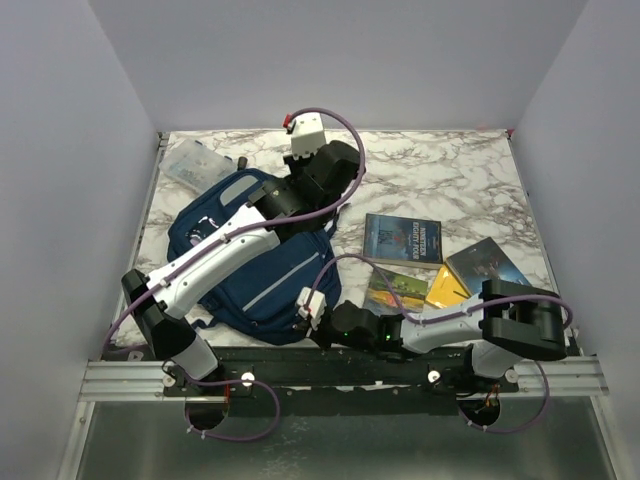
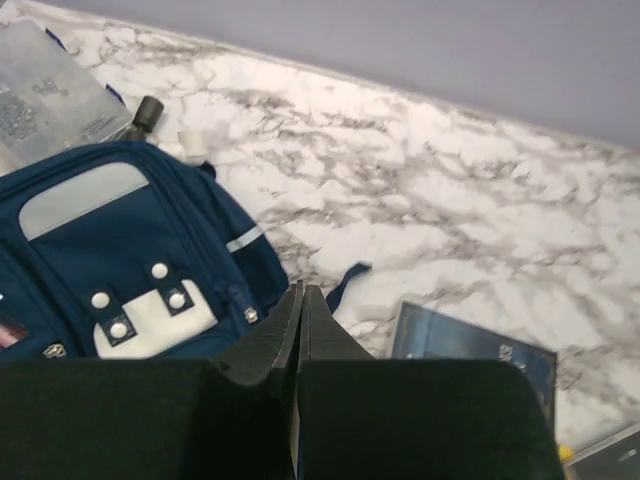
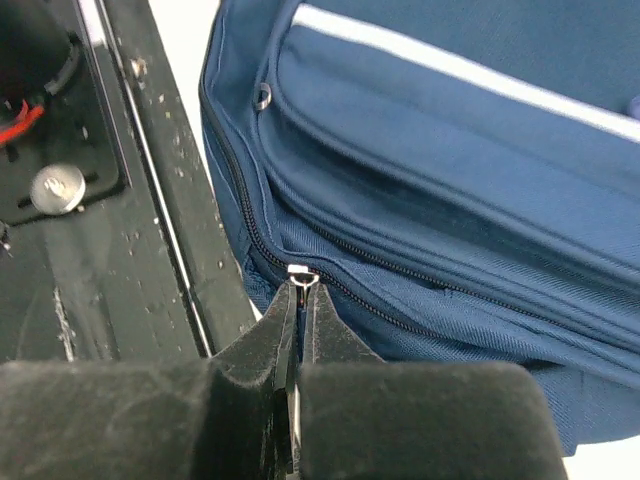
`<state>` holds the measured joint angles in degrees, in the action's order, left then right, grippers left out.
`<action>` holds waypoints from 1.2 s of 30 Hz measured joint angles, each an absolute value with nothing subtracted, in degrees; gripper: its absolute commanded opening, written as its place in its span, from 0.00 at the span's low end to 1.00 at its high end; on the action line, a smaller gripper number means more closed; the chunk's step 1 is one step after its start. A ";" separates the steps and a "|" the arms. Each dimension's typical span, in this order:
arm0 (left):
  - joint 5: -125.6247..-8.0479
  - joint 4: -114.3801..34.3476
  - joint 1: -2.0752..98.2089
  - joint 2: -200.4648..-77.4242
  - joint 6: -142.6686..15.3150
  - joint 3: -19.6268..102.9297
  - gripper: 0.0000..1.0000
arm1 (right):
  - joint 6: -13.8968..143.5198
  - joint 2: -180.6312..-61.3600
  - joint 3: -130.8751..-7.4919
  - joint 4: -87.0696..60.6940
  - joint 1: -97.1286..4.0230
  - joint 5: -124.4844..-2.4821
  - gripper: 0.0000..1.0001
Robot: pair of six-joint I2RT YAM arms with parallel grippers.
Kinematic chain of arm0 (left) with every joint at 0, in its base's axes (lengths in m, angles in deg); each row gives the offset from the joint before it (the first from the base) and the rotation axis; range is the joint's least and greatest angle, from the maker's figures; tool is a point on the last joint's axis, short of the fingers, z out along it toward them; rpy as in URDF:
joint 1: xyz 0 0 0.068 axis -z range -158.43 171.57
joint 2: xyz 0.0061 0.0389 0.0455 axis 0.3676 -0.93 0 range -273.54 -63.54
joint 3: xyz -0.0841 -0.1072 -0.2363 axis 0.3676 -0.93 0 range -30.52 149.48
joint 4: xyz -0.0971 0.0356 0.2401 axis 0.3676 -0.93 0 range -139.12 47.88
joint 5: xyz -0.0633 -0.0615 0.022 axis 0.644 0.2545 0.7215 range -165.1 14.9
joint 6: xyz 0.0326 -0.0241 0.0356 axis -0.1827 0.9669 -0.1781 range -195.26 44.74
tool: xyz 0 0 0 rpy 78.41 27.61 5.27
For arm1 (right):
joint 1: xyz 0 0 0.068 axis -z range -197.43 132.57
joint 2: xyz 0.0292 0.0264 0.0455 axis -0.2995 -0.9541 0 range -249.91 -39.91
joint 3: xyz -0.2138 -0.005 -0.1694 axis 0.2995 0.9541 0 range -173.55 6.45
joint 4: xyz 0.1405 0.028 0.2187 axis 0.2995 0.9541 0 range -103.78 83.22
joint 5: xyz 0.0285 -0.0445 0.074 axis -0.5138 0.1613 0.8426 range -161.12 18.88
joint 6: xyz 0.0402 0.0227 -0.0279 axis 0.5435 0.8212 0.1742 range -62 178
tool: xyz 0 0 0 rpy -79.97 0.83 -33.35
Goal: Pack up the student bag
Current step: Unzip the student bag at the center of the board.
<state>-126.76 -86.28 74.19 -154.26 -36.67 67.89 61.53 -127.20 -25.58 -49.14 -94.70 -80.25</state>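
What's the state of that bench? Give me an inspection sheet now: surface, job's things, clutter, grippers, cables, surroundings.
Surface: marble-patterned table, no spills seen.
Job's things: student bag lies flat left of centre, partly under the left arm.
Clutter: clear plastic box beyond the bag; several books to its right.
Grippers: left gripper shut, empty, above the bag's edge; right gripper shut on zipper pull at the bag's near side.
Cables: purple cables run along both arms, one looping beyond the bag.
Surroundings: plain walls on three sides; dark rail and metal frame on the near side.
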 measured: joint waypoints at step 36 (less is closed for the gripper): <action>-100.77 -85.39 80.96 -163.63 -48.08 39.37 0.50 | 68.70 -121.10 -3.16 -73.84 -91.58 -84.16 0.00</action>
<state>-100.77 -85.39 80.96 -163.63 -48.08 39.37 68.70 -121.10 -3.16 -73.84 -91.58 -84.16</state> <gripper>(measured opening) 0.647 0.012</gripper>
